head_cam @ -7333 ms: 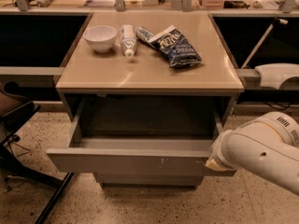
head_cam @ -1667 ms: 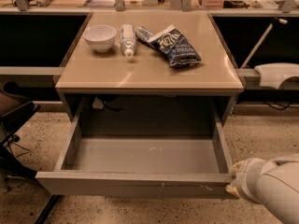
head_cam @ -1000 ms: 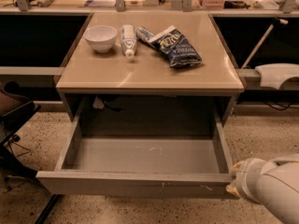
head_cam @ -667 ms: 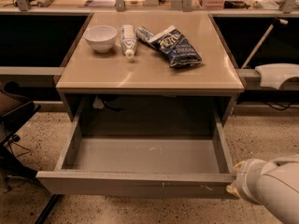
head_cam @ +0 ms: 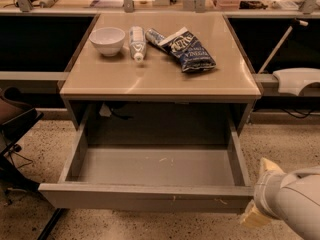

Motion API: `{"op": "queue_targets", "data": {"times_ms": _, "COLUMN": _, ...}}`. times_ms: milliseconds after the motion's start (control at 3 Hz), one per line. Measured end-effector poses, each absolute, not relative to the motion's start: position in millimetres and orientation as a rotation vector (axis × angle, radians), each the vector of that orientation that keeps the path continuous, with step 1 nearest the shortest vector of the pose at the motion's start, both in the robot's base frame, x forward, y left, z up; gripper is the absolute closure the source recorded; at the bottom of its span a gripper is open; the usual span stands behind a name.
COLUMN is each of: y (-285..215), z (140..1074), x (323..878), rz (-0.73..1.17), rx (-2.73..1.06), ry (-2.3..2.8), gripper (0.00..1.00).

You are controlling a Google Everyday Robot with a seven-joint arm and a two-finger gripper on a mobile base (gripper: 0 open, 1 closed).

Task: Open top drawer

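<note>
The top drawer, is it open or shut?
Open: the top drawer is pulled far out, its grey floor in plain view. The hand is by its front right corner.

the top drawer [head_cam: 145,198] is wide, shallow and grey. it stands far out from under the bench [head_cam: 160,79], level and square to it. its flat front bears small white scratches right of centre, and pale flecks mark its grey floor. the gripper [head_cam: 258,193] is at the drawer's front right corner, forward of the bench.
</note>
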State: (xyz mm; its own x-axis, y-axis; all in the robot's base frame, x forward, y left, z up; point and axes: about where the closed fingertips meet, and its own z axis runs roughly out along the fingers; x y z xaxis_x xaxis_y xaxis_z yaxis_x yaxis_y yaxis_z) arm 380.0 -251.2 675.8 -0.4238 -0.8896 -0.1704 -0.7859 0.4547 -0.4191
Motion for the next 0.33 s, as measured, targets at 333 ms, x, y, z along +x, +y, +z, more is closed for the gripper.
{"op": "queue_targets", "data": {"times_ms": 333, "y": -251.2, "z": 675.8, "x": 380.0, "rz": -0.391, "rx": -1.417, "ry": 2.343, "gripper": 0.0}}
